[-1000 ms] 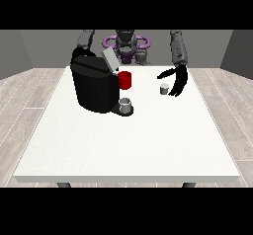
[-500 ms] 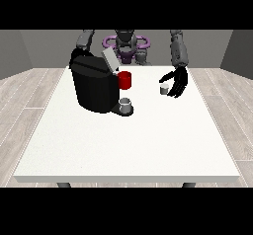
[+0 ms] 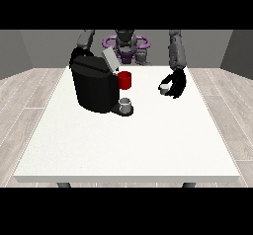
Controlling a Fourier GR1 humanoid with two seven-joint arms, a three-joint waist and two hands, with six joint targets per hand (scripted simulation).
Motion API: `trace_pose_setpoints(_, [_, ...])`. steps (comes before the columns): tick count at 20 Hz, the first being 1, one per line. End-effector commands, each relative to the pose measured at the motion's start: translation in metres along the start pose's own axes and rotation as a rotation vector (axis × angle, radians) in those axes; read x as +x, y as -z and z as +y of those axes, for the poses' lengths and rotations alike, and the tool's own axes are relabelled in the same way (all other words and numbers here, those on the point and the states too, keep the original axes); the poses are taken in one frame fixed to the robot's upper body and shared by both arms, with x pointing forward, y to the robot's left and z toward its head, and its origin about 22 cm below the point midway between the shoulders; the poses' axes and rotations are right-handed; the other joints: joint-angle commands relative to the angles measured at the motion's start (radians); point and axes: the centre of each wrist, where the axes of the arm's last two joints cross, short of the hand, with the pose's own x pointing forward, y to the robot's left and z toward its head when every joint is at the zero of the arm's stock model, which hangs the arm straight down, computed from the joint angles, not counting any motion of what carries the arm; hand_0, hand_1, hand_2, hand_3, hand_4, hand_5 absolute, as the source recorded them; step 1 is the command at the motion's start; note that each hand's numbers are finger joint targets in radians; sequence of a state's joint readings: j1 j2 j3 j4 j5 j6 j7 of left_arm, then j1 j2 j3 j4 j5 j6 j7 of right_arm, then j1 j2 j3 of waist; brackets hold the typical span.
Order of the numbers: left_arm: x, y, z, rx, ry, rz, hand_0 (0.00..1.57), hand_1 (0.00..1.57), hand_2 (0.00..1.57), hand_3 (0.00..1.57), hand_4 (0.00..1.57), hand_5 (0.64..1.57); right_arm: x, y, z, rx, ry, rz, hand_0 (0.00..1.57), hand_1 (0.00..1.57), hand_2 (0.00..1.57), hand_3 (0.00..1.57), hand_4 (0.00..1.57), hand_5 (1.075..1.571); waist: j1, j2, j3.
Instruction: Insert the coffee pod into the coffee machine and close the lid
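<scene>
1. Curling round the small grey coffee pod (image 3: 163, 88), the black fingers (image 3: 179, 87) of the hand at the view's right (image 3: 175, 85) grip it right of the frame's centre, on the bench.
2. Above that hand a grey forearm (image 3: 176, 54) rises toward the robot's torso (image 3: 126, 44) at the top of the frame.
3. The pod is well apart from the black coffee machine (image 3: 95, 84), which stands on the white bench (image 3: 128, 135) in the upper left of the frame.
4. The machine's lid (image 3: 110, 60) is tilted up and open; a red part (image 3: 125, 80) shows at its front, with a grey cup (image 3: 125, 103) on the tray below.
5. The other hand is hidden behind the machine, so I cannot tell how its fingers lie.
</scene>
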State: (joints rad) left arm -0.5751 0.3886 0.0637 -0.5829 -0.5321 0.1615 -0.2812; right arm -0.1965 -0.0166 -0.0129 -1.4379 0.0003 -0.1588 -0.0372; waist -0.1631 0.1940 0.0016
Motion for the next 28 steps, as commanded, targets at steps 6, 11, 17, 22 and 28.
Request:
trace_pose_setpoints(6, [-0.005,0.01,0.029,0.003,0.133,0.014,1.11,1.11,1.17,0.97,0.28,1.571,0.002,-0.001,0.006,0.032,0.008,-0.033,0.0,0.0,0.0,0.0,0.43,1.571,-0.023,0.045,-0.002])
trace_pose_setpoints(11, [0.013,0.016,0.021,-0.069,0.082,-0.094,1.42,1.42,1.46,1.42,0.56,1.571,-0.011,0.0,-0.028,-0.016,0.031,0.064,0.0,0.0,0.0,0.0,0.46,1.571,0.007,-0.046,-0.0015])
trace_pose_setpoints(17, [0.087,0.052,0.06,-0.073,0.078,-0.233,1.34,1.34,1.4,1.36,0.59,1.571,-0.016,0.011,0.005,-0.035,0.005,0.061,0.0,0.0,0.0,0.0,0.51,1.571,0.033,-0.06,-0.0011])
trace_pose_setpoints(22, [0.111,0.057,0.055,-0.099,0.073,-0.271,1.26,1.26,1.33,1.29,0.54,1.571,-0.027,0.007,-0.016,0.006,0.026,0.062,0.0,0.0,0.0,0.0,0.49,1.571,0.012,-0.081,-0.0009])
trace_pose_setpoints(28, [0.129,0.064,0.073,-0.053,0.067,-0.295,1.25,1.25,1.33,1.29,0.57,1.571,-0.004,0.024,-0.011,0.0,0.042,0.011,0.0,0.0,0.0,0.0,0.5,1.571,-0.015,-0.042,-0.0015])
